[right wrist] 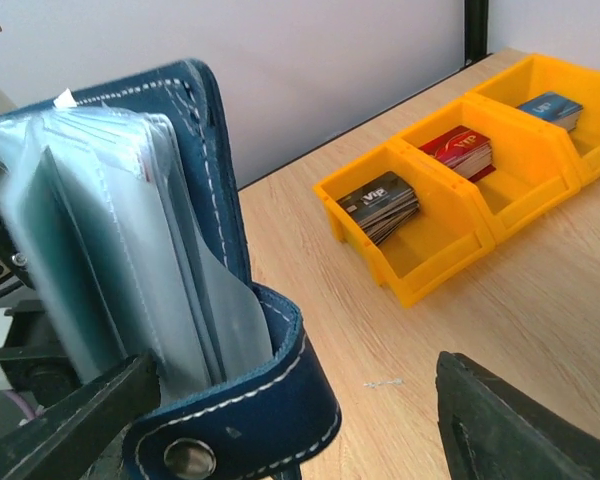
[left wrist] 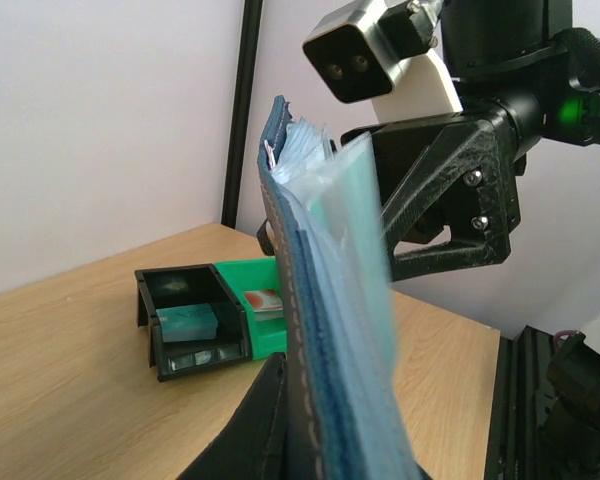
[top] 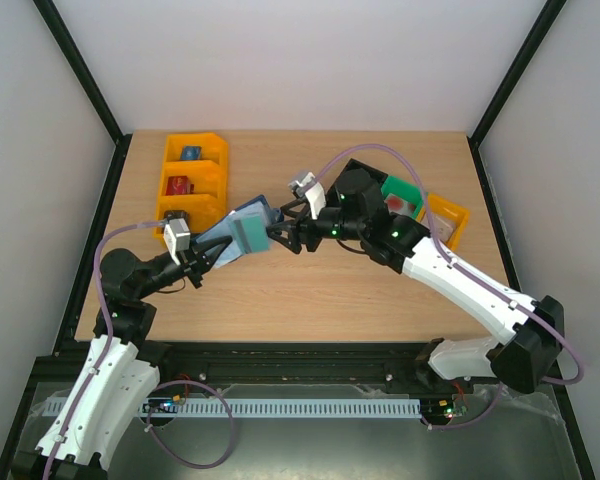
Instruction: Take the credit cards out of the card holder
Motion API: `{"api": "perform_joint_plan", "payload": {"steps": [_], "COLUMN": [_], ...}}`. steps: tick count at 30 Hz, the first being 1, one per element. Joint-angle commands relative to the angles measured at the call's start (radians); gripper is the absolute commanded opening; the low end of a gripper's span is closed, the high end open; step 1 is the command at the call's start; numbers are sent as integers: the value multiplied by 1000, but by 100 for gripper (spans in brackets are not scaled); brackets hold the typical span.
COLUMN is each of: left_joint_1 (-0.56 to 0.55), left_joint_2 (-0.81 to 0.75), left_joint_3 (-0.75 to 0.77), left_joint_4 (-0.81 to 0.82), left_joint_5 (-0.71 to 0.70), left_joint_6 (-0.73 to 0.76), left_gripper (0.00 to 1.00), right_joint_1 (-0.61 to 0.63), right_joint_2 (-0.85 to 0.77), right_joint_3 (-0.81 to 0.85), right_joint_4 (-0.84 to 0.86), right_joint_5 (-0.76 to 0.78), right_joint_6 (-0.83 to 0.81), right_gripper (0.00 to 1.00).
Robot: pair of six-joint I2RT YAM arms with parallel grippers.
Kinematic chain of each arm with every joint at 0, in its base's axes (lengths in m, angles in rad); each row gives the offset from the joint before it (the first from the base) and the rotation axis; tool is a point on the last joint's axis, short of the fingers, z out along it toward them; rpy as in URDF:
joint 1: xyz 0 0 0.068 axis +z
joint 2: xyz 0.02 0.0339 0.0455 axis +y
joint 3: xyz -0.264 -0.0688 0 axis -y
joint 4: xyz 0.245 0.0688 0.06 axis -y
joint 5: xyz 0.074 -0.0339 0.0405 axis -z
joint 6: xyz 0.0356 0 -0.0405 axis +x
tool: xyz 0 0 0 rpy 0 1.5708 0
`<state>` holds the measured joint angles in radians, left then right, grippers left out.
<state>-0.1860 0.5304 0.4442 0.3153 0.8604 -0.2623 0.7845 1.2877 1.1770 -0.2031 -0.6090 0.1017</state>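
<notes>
The dark navy card holder (top: 238, 225) hangs above the table at centre left, with my left gripper (top: 208, 256) shut on its lower end. In the left wrist view the card holder (left wrist: 305, 330) stands edge-on beside one black finger (left wrist: 248, 430). Pale sleeves with teal credit cards (top: 250, 237) (left wrist: 345, 230) fan out of it. My right gripper (top: 278, 236) is open at the holder's far edge. In the right wrist view the right gripper (right wrist: 290, 435) straddles the holder's snap tab (right wrist: 240, 420). Its left finger (right wrist: 75, 420) touches the sleeves with the credit cards (right wrist: 75, 260); its right finger (right wrist: 510, 425) stands apart.
Three joined yellow bins (top: 195, 180) (right wrist: 432, 262) with stacks of cards sit at the back left. A black bin (left wrist: 185, 320), a green bin (top: 401, 190) (left wrist: 255, 325) and an orange bin (top: 450, 222) stand at the back right, under my right arm.
</notes>
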Motion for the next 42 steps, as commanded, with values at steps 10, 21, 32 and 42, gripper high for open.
{"api": "perform_joint_plan", "payload": {"steps": [10, 21, 32, 42], "left_joint_1": [-3, -8, -16, -18], "left_joint_2": [-9, -7, -4, 6], "left_joint_3": [19, 4, -5, -22], "left_joint_4": [35, 61, 82, 142], "left_joint_5": [16, 29, 55, 125], "left_joint_6": [-5, -39, -72, -136], "left_gripper": [2, 2, 2, 2], "right_joint_1": [4, 72, 111, 112], "right_joint_2": [43, 119, 150, 115], "right_joint_3": [19, 41, 50, 26], "right_joint_4": [118, 205, 249, 251], "right_joint_5": [-133, -109, -112, -197], "right_joint_6": [80, 126, 118, 88], "right_gripper": [80, 89, 91, 48]}}
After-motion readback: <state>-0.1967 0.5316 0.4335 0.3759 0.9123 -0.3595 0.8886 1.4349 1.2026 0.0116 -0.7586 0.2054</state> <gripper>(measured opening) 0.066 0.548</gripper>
